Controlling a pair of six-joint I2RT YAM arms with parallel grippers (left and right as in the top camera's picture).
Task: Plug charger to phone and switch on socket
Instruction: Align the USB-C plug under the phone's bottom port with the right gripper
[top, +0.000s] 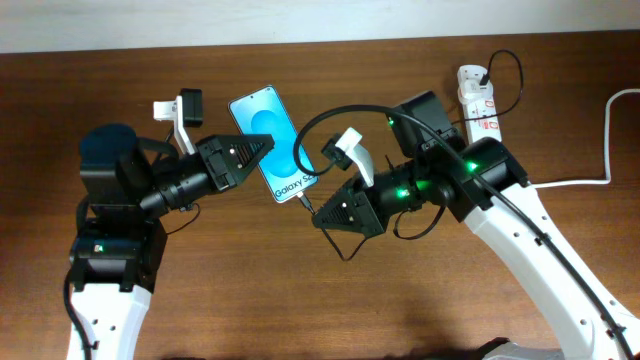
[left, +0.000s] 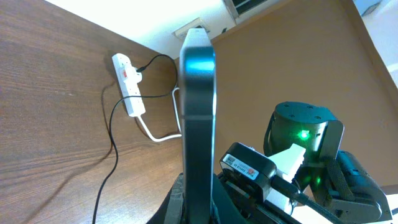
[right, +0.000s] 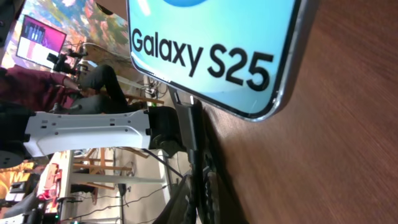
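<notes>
The phone (top: 270, 140), cyan screen with a "Galaxy S25" strip, is held tilted above the table by my left gripper (top: 258, 150), which is shut on its left side. In the left wrist view the phone (left: 198, 106) stands edge-on between the jaws (left: 199, 202). My right gripper (top: 320, 216) is shut on the charger's black connector (top: 306, 203), whose tip is at the phone's bottom edge. I cannot tell whether it is inserted. The right wrist view shows the phone (right: 211, 50) just beyond the connector (right: 192, 134). The charger's plug end (top: 484, 75) sits in the white socket (top: 478, 95).
The socket's thick white cord (top: 600, 150) runs off to the right edge. The black cable (top: 330, 115) passes under the right arm. In the left wrist view the socket (left: 127, 84) lies far back, with the black cable (left: 112, 137) trailing across the brown wooden table (top: 250, 290).
</notes>
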